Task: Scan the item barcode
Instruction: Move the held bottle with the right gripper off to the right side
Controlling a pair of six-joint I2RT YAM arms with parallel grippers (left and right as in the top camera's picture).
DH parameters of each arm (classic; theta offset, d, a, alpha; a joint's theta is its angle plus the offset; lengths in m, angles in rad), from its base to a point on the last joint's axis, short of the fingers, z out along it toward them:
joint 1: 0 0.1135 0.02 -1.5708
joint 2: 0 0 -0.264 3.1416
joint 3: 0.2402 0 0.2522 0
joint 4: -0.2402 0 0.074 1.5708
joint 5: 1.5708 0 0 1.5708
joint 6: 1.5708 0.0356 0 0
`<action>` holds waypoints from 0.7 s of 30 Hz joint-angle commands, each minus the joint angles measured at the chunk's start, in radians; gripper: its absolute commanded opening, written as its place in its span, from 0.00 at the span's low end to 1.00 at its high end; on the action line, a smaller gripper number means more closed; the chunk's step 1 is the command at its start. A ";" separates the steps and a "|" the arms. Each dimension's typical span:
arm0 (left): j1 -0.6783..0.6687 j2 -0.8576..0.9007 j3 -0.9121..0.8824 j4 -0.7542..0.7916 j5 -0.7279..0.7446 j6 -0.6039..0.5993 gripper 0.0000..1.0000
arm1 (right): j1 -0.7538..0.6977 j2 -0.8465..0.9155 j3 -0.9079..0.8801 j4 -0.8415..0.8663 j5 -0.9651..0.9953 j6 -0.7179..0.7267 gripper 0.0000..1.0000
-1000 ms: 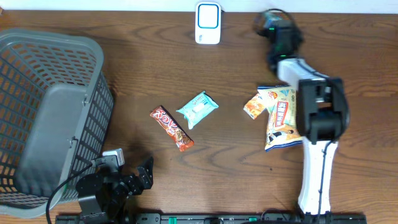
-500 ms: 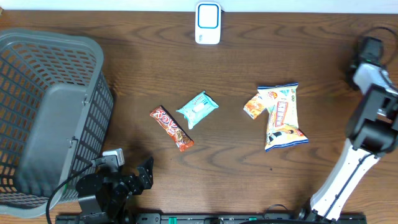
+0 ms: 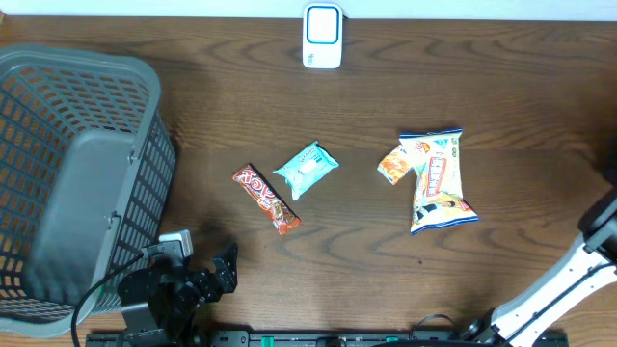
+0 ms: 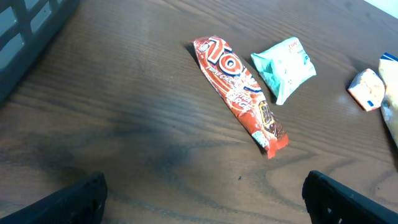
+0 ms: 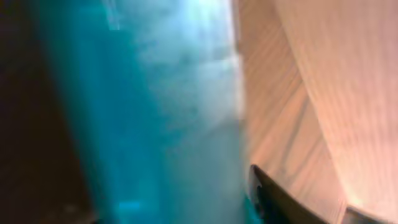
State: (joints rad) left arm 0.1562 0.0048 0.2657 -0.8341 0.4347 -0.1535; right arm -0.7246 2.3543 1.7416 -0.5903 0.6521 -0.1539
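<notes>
Four snack items lie mid-table: a red candy bar (image 3: 266, 199) (image 4: 239, 93), a teal packet (image 3: 306, 169) (image 4: 284, 67), a small orange packet (image 3: 393, 164) (image 4: 368, 89) and a chips bag (image 3: 439, 180). No barcode shows on any of them. A white and blue scanner (image 3: 322, 36) stands at the far edge. My left gripper (image 3: 222, 270) (image 4: 205, 202) rests open and empty, low at the near left, short of the candy bar. Only part of my right arm (image 3: 593, 255) shows at the right edge. Its wrist view is a teal and beige blur with one dark fingertip (image 5: 277, 199).
A large grey mesh basket (image 3: 145, 116) (image 4: 31, 25) fills the left side of the table. The orange packet lies partly under the chips bag's left edge. A black cable (image 3: 96, 289) runs by the left arm's base.
My right arm has swung from above the chips bag out past the table's right edge, its gripper leaving the overhead view. The left arm and the snacks have not moved.
</notes>
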 commanded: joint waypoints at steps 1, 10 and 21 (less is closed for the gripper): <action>0.002 -0.001 -0.002 -0.003 -0.006 -0.002 0.98 | -0.026 0.030 -0.018 -0.031 -0.189 0.052 0.74; 0.002 -0.001 -0.002 -0.003 -0.006 -0.002 0.98 | 0.015 0.006 -0.018 -0.034 -0.201 0.053 0.99; 0.002 -0.001 -0.002 -0.003 -0.006 -0.002 0.98 | 0.201 -0.413 -0.018 0.003 -1.270 0.360 0.99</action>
State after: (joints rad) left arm 0.1562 0.0048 0.2657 -0.8341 0.4347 -0.1535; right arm -0.5762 2.1330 1.7153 -0.6041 -0.1787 0.0360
